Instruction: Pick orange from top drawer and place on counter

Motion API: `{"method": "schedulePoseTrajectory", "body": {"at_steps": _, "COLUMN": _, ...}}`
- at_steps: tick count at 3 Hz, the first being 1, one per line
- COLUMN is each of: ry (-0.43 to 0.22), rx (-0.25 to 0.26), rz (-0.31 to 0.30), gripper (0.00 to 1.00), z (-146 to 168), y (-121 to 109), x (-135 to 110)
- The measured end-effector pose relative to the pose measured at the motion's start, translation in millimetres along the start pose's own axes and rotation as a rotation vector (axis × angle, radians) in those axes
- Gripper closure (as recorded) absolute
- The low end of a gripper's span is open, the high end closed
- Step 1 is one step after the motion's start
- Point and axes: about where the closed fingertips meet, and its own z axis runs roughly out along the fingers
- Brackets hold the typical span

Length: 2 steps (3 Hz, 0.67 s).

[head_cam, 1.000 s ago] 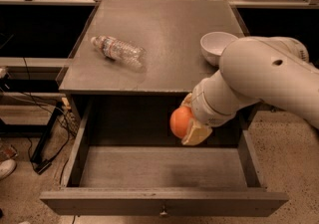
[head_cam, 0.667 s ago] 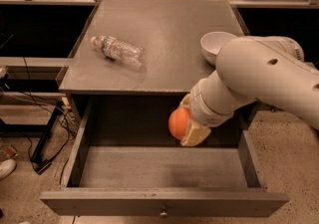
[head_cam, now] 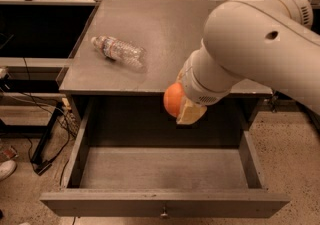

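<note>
The orange (head_cam: 172,100) is held in my gripper (head_cam: 181,105), whose cream fingers are shut on it at the end of the big white arm. It hangs in the air above the back of the open top drawer (head_cam: 165,171), just below the front edge of the counter (head_cam: 155,29). The drawer is pulled fully out, its grey floor bare, with a small metal knob (head_cam: 163,214) on its front panel. The arm hides the right part of the counter.
A crumpled clear plastic water bottle (head_cam: 118,52) lies on its side on the left half of the counter. Dark shelving and cables stand at the left, by the floor. A speckled floor lies at the right.
The gripper with the orange has risen from inside the drawer up toward the counter's front edge. The arm now covers the white bowl seen earlier.
</note>
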Motion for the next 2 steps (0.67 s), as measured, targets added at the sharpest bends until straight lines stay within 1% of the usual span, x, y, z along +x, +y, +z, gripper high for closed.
{"method": "schedulePoseTrajectory", "body": {"at_steps": 1, "ry": 0.007, "rx": -0.003, "rz": 0.006, "gripper": 1.0, "z": 2.3, "y": -4.5, "x": 0.8}}
{"method": "schedulePoseTrajectory", "body": {"at_steps": 2, "ry": 0.011, "rx": 0.0, "rz": -0.005, "gripper": 1.0, "z": 7.5, "y": -31.7, "x": -3.3}}
